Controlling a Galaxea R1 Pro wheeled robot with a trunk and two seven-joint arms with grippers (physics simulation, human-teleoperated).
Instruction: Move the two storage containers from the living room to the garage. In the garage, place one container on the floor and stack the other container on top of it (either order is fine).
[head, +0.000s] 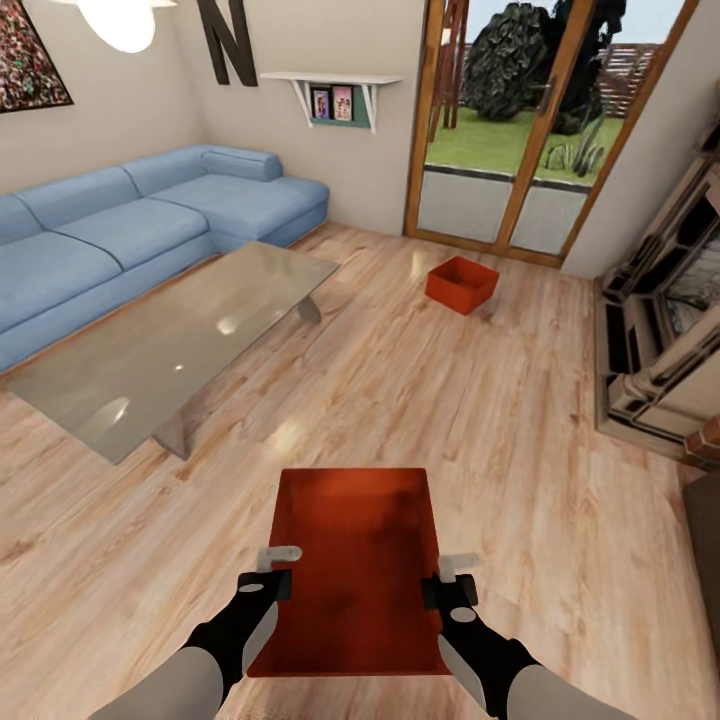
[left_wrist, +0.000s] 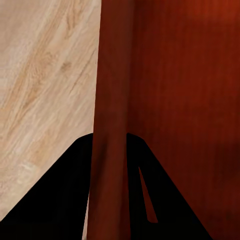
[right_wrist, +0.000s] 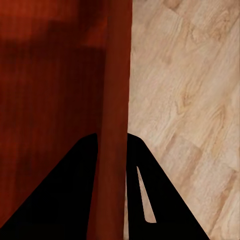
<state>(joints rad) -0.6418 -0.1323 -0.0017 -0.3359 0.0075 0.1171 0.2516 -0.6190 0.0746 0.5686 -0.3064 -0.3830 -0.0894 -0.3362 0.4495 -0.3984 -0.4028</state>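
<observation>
A red-orange storage container (head: 355, 565) hangs in front of me above the wood-plank floor of the living room. My left gripper (head: 276, 570) is shut on its left wall (left_wrist: 110, 150), and my right gripper (head: 447, 578) is shut on its right wall (right_wrist: 115, 150). In both wrist views the wall runs between the two dark fingers. The second storage container (head: 461, 284) sits on the planks far ahead, near the glass doors (head: 520, 130).
A glass coffee table (head: 170, 345) stands to the left, with a blue sofa (head: 130, 230) behind it. The fireplace surround (head: 665, 330) fills the right side. Open wood floor (head: 450, 400) stretches between me and the far container.
</observation>
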